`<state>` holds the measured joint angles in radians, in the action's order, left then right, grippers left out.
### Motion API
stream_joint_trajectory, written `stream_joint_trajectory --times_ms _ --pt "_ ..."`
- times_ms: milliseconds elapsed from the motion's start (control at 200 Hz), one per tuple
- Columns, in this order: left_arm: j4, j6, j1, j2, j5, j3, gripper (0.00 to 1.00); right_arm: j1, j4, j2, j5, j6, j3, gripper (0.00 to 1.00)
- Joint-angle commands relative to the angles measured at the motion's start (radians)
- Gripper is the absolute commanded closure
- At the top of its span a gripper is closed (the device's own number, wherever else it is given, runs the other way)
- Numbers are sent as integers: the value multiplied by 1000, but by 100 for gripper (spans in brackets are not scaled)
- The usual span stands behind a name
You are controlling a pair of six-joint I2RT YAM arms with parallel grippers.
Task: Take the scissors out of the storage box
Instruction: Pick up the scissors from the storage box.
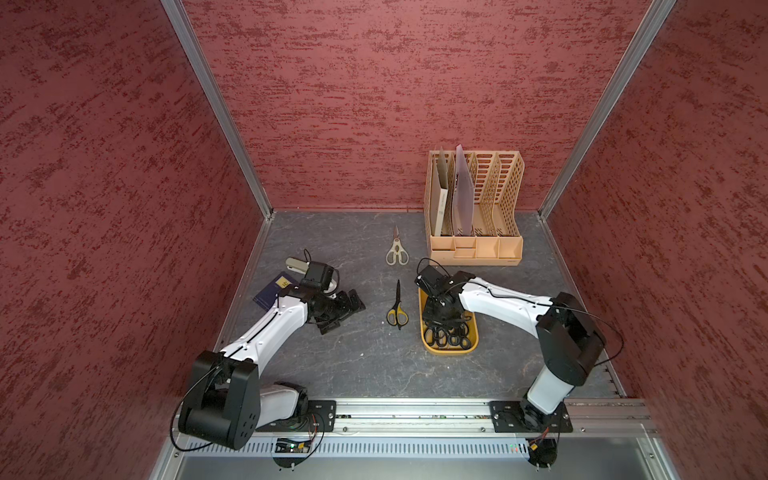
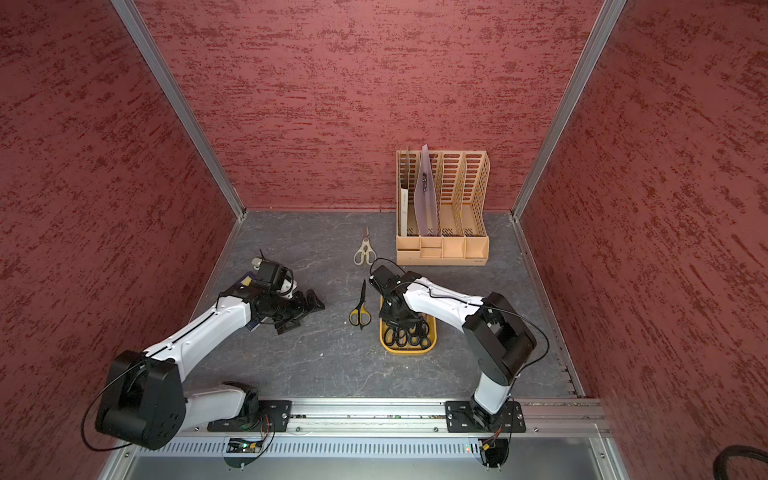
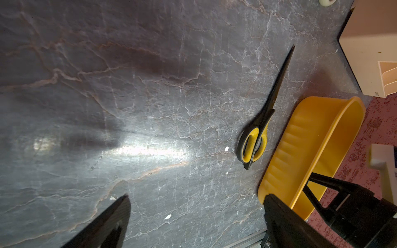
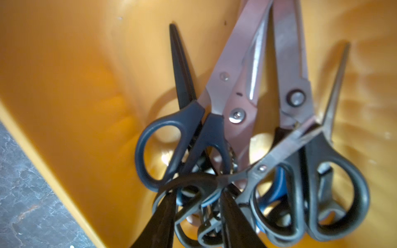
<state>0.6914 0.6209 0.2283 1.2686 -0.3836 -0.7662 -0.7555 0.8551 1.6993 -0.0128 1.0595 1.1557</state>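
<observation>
The yellow storage box lies right of the table's middle and holds several scissors with black and blue handles and metal blades. My right gripper reaches down into the box. Its fingers stand partly apart among the handle loops, open, with loops between them. Yellow-black scissors lie on the table just left of the box. Cream-handled scissors lie farther back. My left gripper hovers wide open and empty over bare table, left of the yellow-black pair.
A tall tan file organizer with folders stands at the back right, behind the box. A grey stapler and a dark blue booklet lie behind the left arm. A metal rail runs along the front edge. Red walls enclose three sides.
</observation>
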Motion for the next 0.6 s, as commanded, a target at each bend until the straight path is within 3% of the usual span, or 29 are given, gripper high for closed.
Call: stream_joint_trajectory --times_ms 0,316,596 --pt "-5 8 -7 -20 5 15 0 1 38 -90 -22 68 -29 59" --pt "-11 9 -6 -14 -1 20 0 -12 -100 -154 21 280 -142 54" --pt "-4 3 -8 7 5 2 0 -31 -191 -121 13 354 -150 50"
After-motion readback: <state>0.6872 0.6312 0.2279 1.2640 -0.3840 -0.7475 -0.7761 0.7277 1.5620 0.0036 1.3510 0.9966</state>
